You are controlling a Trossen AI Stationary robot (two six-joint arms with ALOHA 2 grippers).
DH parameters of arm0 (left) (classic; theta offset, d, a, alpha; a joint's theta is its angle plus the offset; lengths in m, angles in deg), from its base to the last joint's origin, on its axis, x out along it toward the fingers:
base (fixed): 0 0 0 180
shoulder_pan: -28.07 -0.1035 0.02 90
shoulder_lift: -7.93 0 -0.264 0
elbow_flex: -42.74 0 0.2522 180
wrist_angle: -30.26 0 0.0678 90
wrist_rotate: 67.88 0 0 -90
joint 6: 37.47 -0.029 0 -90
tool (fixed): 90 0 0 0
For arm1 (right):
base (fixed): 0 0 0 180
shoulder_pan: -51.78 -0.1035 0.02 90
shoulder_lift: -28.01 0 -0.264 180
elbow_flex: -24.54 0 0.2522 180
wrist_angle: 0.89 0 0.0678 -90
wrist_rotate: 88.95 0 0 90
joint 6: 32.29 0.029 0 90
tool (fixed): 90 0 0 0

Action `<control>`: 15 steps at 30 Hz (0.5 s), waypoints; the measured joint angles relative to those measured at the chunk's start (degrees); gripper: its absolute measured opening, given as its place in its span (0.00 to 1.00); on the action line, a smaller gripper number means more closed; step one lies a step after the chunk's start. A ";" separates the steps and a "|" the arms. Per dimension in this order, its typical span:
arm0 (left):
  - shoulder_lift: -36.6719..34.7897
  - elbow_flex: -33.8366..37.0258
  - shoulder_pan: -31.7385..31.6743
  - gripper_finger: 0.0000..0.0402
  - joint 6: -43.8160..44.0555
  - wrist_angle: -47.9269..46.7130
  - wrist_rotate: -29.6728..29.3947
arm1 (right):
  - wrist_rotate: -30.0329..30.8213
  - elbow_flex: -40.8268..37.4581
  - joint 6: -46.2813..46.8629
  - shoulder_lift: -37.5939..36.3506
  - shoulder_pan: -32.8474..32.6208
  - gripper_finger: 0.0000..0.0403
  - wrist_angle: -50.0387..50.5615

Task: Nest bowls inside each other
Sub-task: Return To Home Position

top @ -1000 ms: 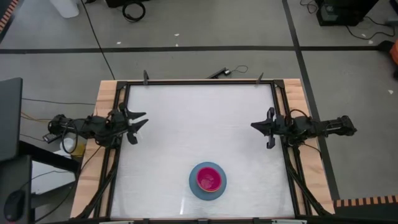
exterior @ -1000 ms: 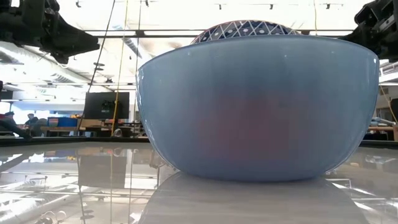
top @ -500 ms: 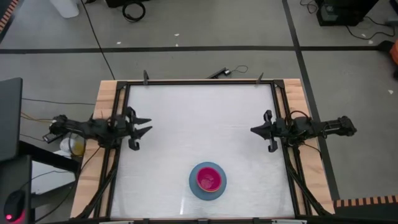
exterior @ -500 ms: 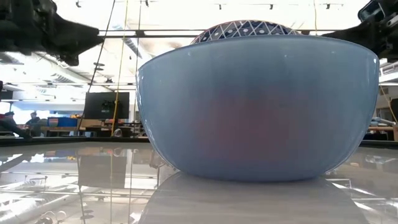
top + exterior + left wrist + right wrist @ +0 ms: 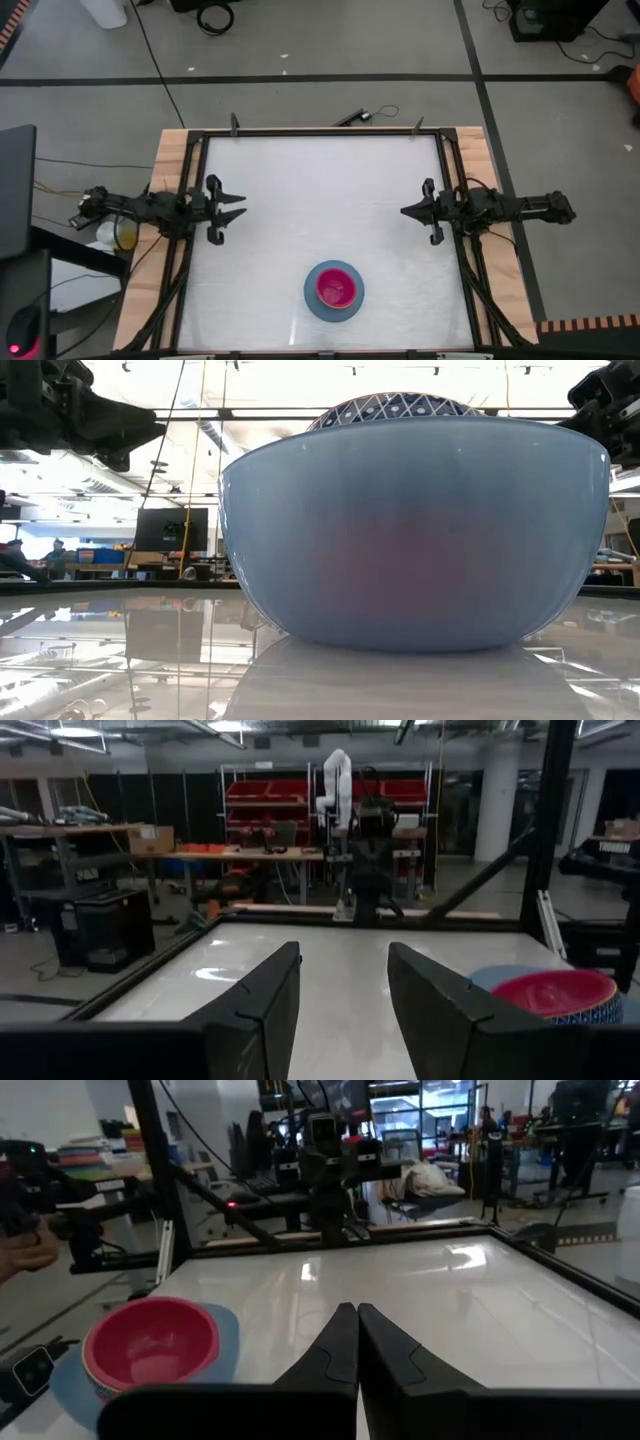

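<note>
left gripper [image 5: 240, 205] spread open, empty, at left edge of table [image 5: 320, 180]; right gripper [image 5: 405, 211] pinched closed, empty, at right edge. pink bowl [image 5: 337, 288] nested in light blue bowl [image 5: 311, 297], near centre.

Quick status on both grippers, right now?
Left gripper: open, empty, over the table at its left edge.
Right gripper: shut, holding nothing, at the right edge.

— What lies under the pink bowl [image 5: 337, 288]?
— Hidden; it fills the blue bowl [image 5: 311, 293] from above
— And the left wrist view?
— Both bowls, the blue one cut off at the edge
</note>
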 joint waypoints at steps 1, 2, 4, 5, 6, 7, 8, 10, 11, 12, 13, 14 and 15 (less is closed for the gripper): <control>0.00 -0.02 -0.66 0.39 0.12 0.21 0.75 | -0.06 0.00 -0.16 0.00 0.25 0.02 -0.21; 0.00 -0.02 -1.38 0.39 0.26 0.14 1.77 | -0.06 0.00 -0.33 0.00 0.55 0.02 -0.65; 0.10 1.19 -3.01 0.39 0.87 2.58 3.33 | -0.22 0.00 -0.52 0.00 1.21 0.02 -1.76; 0.02 1.86 -3.85 0.39 0.93 3.21 3.86 | -0.62 -0.14 -0.50 0.00 1.56 0.02 -2.63; 0.20 1.81 -4.75 0.39 1.02 3.44 4.76 | -1.30 -0.62 -0.46 0.00 1.94 0.02 -4.19; 0.53 1.81 -5.64 0.39 1.53 3.37 5.16 | -2.03 -1.32 -0.42 0.00 2.30 0.02 -5.79; 0.59 1.81 -6.42 0.39 1.85 3.00 5.59 | -2.63 -2.20 -0.03 -0.02 2.60 0.02 -6.97; 0.63 1.81 -7.58 0.39 2.43 2.81 6.65 | -3.17 -2.21 1.52 0.47 3.18 0.02 -5.92; 0.62 1.83 -7.90 0.39 2.45 2.85 6.94 | -3.20 -2.21 2.43 0.63 3.39 0.02 -5.32; 0.52 1.84 -8.11 0.39 2.45 2.84 6.99 | -3.29 -2.21 3.31 0.64 3.47 0.02 -4.57; 0.44 1.84 -8.15 0.39 2.35 2.83 6.99 | -3.58 -2.21 4.03 0.67 3.47 0.02 -4.34; 0.44 1.84 -8.15 0.39 1.96 2.82 6.97 | -3.94 -2.21 4.47 0.65 3.47 0.02 -4.36; 0.44 1.84 -8.15 0.39 1.43 2.84 6.96 | -4.23 -2.21 4.53 0.63 3.47 0.02 -4.33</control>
